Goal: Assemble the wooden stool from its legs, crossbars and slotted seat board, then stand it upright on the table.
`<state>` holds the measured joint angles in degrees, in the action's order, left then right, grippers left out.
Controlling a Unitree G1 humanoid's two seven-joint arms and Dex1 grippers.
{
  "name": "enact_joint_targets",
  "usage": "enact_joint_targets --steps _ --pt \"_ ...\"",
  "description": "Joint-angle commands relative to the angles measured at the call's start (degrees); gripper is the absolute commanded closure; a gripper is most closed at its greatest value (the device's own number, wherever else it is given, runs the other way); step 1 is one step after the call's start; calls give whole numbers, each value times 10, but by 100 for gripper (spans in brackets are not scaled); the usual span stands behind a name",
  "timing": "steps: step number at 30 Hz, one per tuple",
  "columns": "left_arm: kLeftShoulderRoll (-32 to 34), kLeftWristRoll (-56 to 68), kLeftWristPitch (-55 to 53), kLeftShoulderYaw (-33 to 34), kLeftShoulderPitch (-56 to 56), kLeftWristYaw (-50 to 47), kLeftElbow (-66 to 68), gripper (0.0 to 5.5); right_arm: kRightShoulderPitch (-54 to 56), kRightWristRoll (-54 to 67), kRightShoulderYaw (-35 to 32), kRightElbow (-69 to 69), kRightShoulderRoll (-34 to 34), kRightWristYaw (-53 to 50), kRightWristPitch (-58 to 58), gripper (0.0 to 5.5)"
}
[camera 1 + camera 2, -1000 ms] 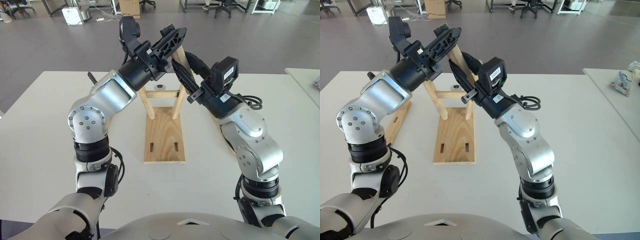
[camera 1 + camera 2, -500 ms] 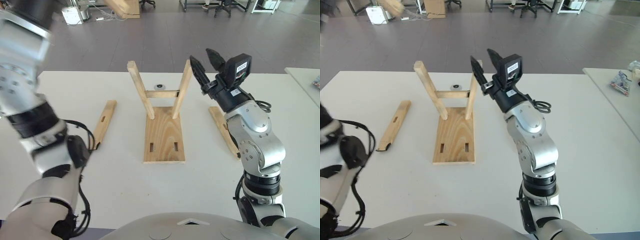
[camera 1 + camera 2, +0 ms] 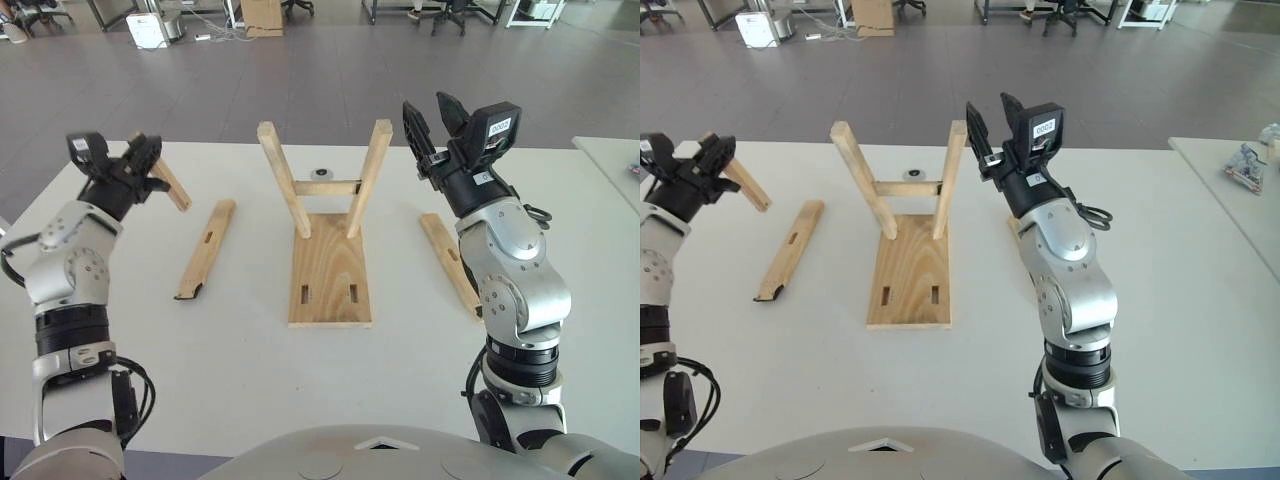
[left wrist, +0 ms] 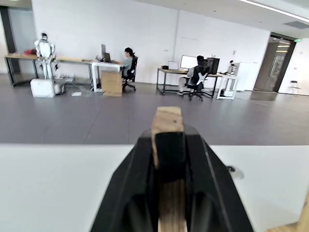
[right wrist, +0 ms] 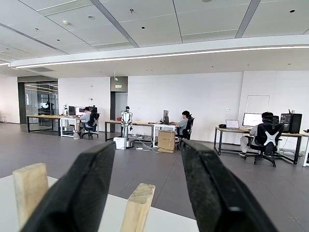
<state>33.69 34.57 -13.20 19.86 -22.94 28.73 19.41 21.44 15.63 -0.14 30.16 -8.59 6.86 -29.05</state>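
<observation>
The slotted seat board (image 3: 328, 268) lies flat on the white table (image 3: 250, 370). Two legs (image 3: 281, 178) (image 3: 367, 176) rise slanted from its far end, joined by a crossbar (image 3: 324, 187). One loose leg (image 3: 205, 248) lies left of the board, another loose leg (image 3: 447, 262) lies to its right. Over the table's far left, my left gripper (image 3: 140, 168) is shut on a short wooden bar (image 3: 172, 186), whose end (image 4: 168, 121) pokes out between the fingers. My right gripper (image 3: 427, 105) stands open in the air, just right of the right leg's top, with both leg tops (image 5: 30, 191) (image 5: 138, 205) below it.
A small round dark part (image 3: 320, 172) lies on the table behind the crossbar. Another table's corner (image 3: 615, 165) sits at the far right. Open floor and office desks (image 5: 145, 128) lie beyond the table's far edge.
My left arm has swung from above the stool out to the far left, carrying the wooden bar. My right gripper has let go near the right leg and drawn back a little, open.
</observation>
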Motion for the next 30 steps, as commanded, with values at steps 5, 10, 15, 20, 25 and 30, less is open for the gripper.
enact_joint_targets --steps 5,10,15,20,25,30 --pt "-61 -58 91 -11 21 17 38 510 6 -6 3 -5 -9 8 -7 303" --pt "-79 -75 99 8 43 -25 15 510 8 -6 7 -8 -7 10 -7 303" --pt "-98 -72 89 13 49 -51 17 510 8 -4 6 -10 -4 10 -8 303" --pt "-109 -80 86 14 45 -64 30 510 12 5 -1 -9 3 6 -15 303" --pt "-110 -102 107 7 27 -71 51 510 11 2 0 -8 2 6 -14 303" --pt "-108 -113 117 4 12 -67 70 510 11 -1 3 -10 2 7 -11 303"
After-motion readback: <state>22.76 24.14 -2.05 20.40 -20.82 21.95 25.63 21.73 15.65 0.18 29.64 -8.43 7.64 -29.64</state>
